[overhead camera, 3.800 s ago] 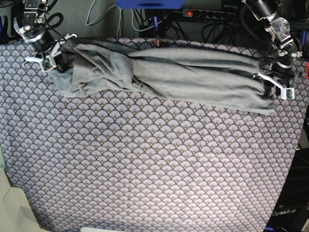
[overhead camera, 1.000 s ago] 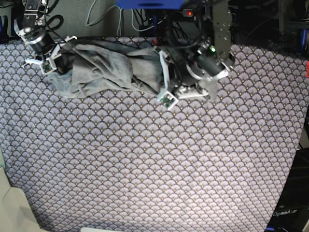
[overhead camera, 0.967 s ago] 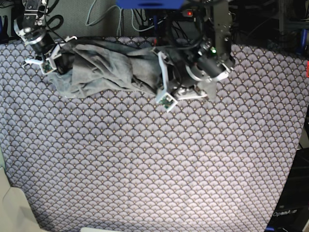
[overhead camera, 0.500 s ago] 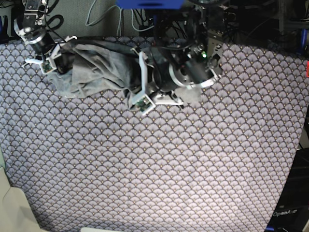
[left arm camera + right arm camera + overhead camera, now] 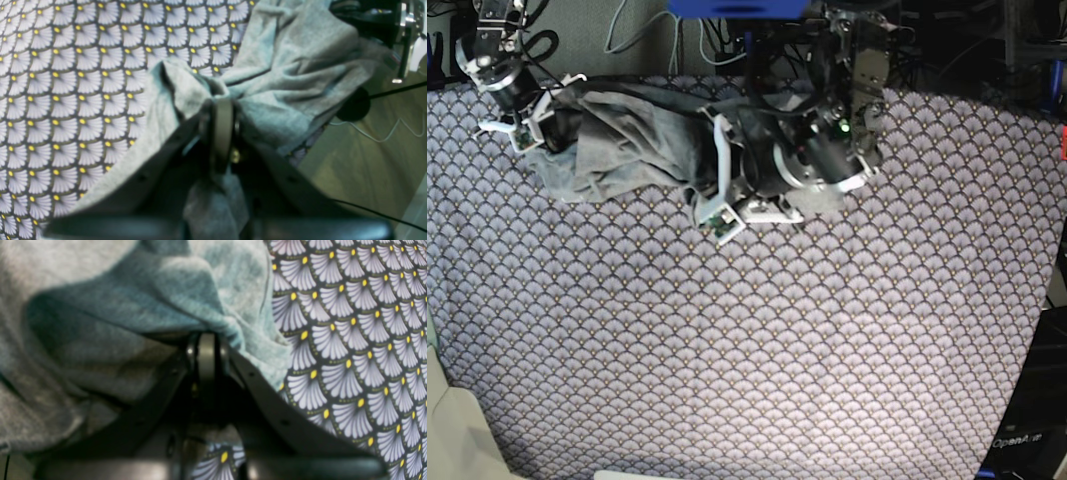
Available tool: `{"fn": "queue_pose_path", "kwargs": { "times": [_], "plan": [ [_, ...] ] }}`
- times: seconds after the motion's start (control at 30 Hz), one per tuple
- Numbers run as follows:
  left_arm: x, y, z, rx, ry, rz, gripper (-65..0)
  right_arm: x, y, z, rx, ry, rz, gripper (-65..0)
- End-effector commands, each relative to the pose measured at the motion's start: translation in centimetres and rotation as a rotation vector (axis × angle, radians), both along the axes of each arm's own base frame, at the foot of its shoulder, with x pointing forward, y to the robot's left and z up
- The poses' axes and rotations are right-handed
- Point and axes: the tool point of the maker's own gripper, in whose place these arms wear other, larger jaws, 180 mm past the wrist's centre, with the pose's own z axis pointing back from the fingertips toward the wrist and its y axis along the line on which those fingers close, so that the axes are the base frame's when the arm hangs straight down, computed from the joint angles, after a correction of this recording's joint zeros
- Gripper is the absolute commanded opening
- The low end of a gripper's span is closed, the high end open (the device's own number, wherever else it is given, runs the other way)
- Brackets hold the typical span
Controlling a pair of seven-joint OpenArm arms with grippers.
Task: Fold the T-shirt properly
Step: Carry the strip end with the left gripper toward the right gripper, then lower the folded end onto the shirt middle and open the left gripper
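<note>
The light grey T-shirt (image 5: 627,140) lies bunched along the far left of the purple scallop tablecloth (image 5: 747,350). My left gripper (image 5: 705,205) is over the table's middle, shut on a gathered end of the T-shirt (image 5: 300,66). The left wrist view shows cloth pinched in the left gripper (image 5: 223,106). My right gripper (image 5: 532,125) is at the far left corner. It is shut on the other end of the T-shirt (image 5: 100,290), with fabric draped over the right gripper (image 5: 206,336). The left arm covers part of the shirt.
Cables and a power strip (image 5: 857,28) run behind the far table edge. A beige object (image 5: 457,430) sits at the near left corner and a black box (image 5: 1017,440) at the near right. Floor with wires (image 5: 367,150) lies beyond the table edge.
My left arm has carried its end of the shirt from the far right to the table's middle, toward the right gripper, bunching the cloth. The right arm has stayed put.
</note>
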Motion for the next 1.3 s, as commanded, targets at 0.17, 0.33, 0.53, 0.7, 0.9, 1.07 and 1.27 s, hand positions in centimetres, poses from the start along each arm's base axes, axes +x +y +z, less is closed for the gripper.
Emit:
{"fn": "queue_pose_path", "kwargs": {
  "times": [0.17,0.33,0.53,0.7,0.9,1.07,1.27],
  "plan": [
    [0.2,-1.1,1.5,-0.073,-0.023,-0.009,-48.3,-0.7,-0.5,-0.5,-0.034,0.04,0.009,-65.0],
    [-0.3,-3.3,4.2,-0.258,-0.005,-0.064,-45.1,-0.7,-0.5,-0.5,-0.034,0.042,0.009,-65.0],
    [0.7,-2.1,5.3,-0.321,-0.012,-0.042,-45.2,-0.7,-0.5,-0.5,-0.035,0.042,0.007,-65.0],
    [0.6,3.3,1.4,-0.2,0.04,0.075,-45.2,-0.7,-0.6,-0.5,-0.036,0.041,0.005,-65.0],
    [-1.7,8.2,-2.2,-0.072,0.115,0.117,-45.2,-0.7,-0.6,-0.5,-0.037,0.04,0.005,-65.0],
    [-3.2,9.6,-6.4,-0.028,0.249,0.131,-45.2,-0.6,-0.6,-0.3,-0.039,0.034,0.007,-65.0],
    [-2.4,9.7,-9.5,-0.08,0.329,0.179,-45.2,0.1,-0.9,0.9,-0.057,-0.001,0.007,-65.0]
  ]
}}
